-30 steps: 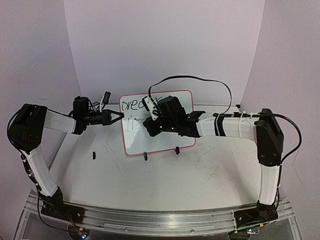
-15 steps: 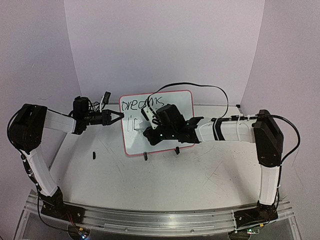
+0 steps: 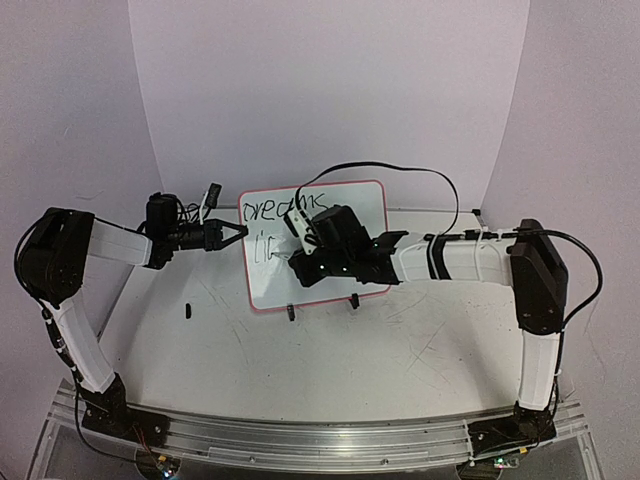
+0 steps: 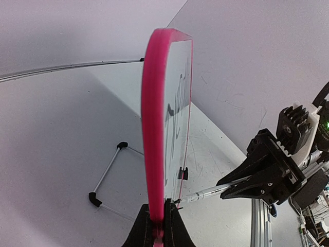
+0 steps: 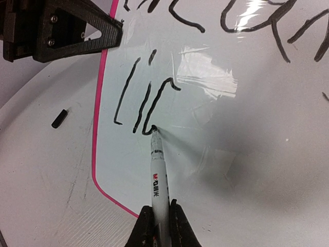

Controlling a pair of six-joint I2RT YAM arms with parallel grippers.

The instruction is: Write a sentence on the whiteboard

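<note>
Pink-framed whiteboard [image 4: 152, 103] in left claw [image 4: 159, 212]; marker [image 5: 157, 170] in right claw [image 5: 159, 212] touching it.

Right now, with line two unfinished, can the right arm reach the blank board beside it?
Probably yes: its marker tip touches the whiteboard, and nothing covers the blank area.

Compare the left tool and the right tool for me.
The left tool clamps the whiteboard by its pink frame; the right tool grips a marker. The left meets the board edge-on; the right faces its surface, marker tip on the sentence. Both are shut.
</note>
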